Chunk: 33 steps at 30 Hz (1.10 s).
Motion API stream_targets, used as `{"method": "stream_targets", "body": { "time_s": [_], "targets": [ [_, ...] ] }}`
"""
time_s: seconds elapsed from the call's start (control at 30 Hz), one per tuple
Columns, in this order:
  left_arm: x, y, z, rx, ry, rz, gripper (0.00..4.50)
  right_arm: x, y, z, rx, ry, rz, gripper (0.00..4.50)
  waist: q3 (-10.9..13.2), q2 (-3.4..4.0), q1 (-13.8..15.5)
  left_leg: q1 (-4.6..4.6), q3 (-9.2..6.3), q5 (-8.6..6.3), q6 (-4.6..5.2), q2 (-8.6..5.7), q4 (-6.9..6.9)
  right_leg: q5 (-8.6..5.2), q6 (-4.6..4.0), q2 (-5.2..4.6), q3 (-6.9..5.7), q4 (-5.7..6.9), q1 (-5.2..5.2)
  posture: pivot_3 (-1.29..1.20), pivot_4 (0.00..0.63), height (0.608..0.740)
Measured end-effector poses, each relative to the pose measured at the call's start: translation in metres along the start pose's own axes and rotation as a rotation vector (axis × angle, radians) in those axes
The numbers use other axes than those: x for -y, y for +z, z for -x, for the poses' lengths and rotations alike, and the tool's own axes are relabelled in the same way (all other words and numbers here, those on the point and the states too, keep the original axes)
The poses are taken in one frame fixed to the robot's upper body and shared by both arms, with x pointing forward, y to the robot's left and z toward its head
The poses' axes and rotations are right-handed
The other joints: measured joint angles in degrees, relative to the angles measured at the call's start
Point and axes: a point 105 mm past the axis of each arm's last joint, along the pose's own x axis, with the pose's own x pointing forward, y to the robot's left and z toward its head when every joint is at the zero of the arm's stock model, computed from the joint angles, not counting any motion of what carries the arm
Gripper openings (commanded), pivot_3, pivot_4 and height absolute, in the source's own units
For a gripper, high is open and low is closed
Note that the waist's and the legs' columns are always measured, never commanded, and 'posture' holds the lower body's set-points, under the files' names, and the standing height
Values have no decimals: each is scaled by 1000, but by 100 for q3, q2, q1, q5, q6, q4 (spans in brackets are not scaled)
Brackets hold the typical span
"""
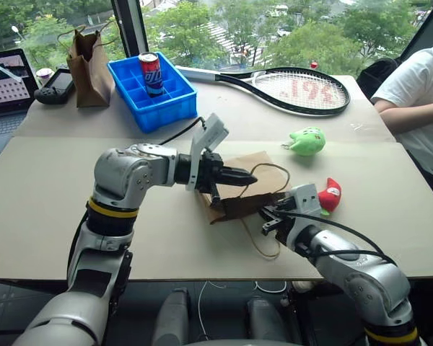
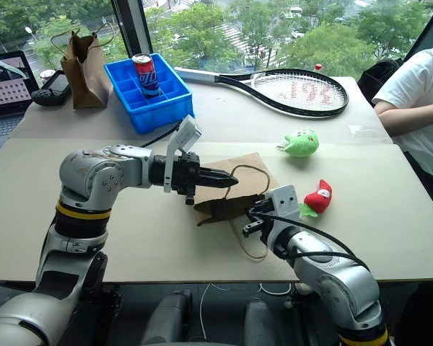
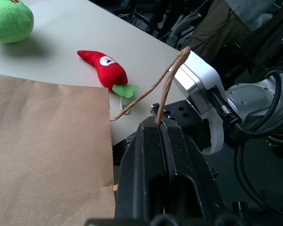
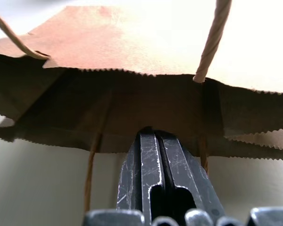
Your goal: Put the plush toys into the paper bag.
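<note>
At the table's (image 1: pixel 50 194) far left, around ten o'clock, a laptop (image 1: pixel 3 90) is sitting beside a black handheld device (image 1: pixel 55 86) and a narrow, darker brown bag (image 1: pixel 89 66) that is standing upright. Just right of it, near eleven o'clock, a blue divided bin (image 1: pixel 175 101) is holding an upright red drink can (image 1: pixel 151 73) in a back compartment.

Toward the middle, the left gripper (image 1: pixel 247 176) is pointing toward three o'clock with its fingers pressed together, pinching one twine handle (image 3: pixel 166 82) of the paper bag (image 1: pixel 254 171) and holding that loop up. The bag is lying flat at the centre of the table, its mouth facing six o'clock. The other handle loop (image 1: pixel 263 241) is trailing toward the near edge.

The right gripper (image 1: pixel 270 214) is reaching in from five o'clock, its fingers shut but empty, their tips reaching over the lower lip into the bag's mouth (image 4: pixel 146 117), which is gaping slightly.

A tennis racket (image 1: pixel 296 90) is lying at one o'clock. The green plush toy (image 1: pixel 307 141) is resting at two o'clock, well apart from the bag. The red plush toy (image 1: pixel 330 195) is lying at three o'clock, near the bag's right edge and just beside the right wrist. A person's arm in a white sleeve (image 1: pixel 418 94) is leaning on the far right edge.
</note>
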Motion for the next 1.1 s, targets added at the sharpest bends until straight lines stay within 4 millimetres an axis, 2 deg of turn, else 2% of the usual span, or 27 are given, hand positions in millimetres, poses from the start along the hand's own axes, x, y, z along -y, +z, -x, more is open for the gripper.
{"method": "stream_targets", "body": {
  "time_s": [0.13, 0.3, 0.43, 0.57, 0.63, 0.7, 1.0, 1.1],
  "targets": [
    [-3, 8, 5, 10, 1, 26, 0, -3, -12, -23, -12, 27, -14, 60, 0, 0, -29, 0, -6, 0, 0, 5, -1, 3, 6, 14, 4, 5, -5, 0, 150, 740],
    [-25, 35, 42, 54, 77, 30, 0, -2, -13, -39, 30, 70, 40, 60, 0, 0, -73, 15, -20, 0, -1, 12, -10, -10, 19, 34, 12, 10, -6, 0, 150, 740],
    [-26, 53, 52, 99, 64, -15, 0, 3, -9, -48, 38, 73, 89, 60, 0, 0, -57, 18, -22, -1, -5, 12, -11, -20, 30, 35, 12, 10, -2, 0, 150, 740],
    [-25, 83, 67, 146, 57, -169, 0, 5, -10, -51, 31, 75, 123, 60, 0, 0, -47, 18, -22, -6, -19, 13, -12, -15, 22, 35, 12, 10, -2, 0, 150, 740],
    [-13, 108, 73, 173, 34, -301, 0, 5, -10, -52, 29, 76, 140, 60, 0, 0, -46, 18, -22, -10, -24, 13, -14, -16, 22, 35, 12, 8, -1, 0, 150, 740],
    [-5, 118, 75, 175, 19, -375, 0, 4, -10, -53, 28, 79, 149, 60, 0, 1, -47, 20, -22, -20, -41, 13, -14, -19, 24, 35, 12, 10, 1, 0, 150, 740],
    [5, 112, 77, 50, -14, -551, 0, 3, -7, -52, 36, 74, 172, 60, 0, 1, -52, 19, -21, -21, -42, 15, -15, -21, 22, 37, 14, 15, -4, 0, 150, 740],
    [1, 98, 73, 12, -10, -567, 0, 3, -7, -49, 42, 77, 164, 60, -1, 3, -32, 19, -21, -20, -42, 14, -15, -23, 24, 36, 15, 13, -1, 0, 150, 740]
  ]
}}
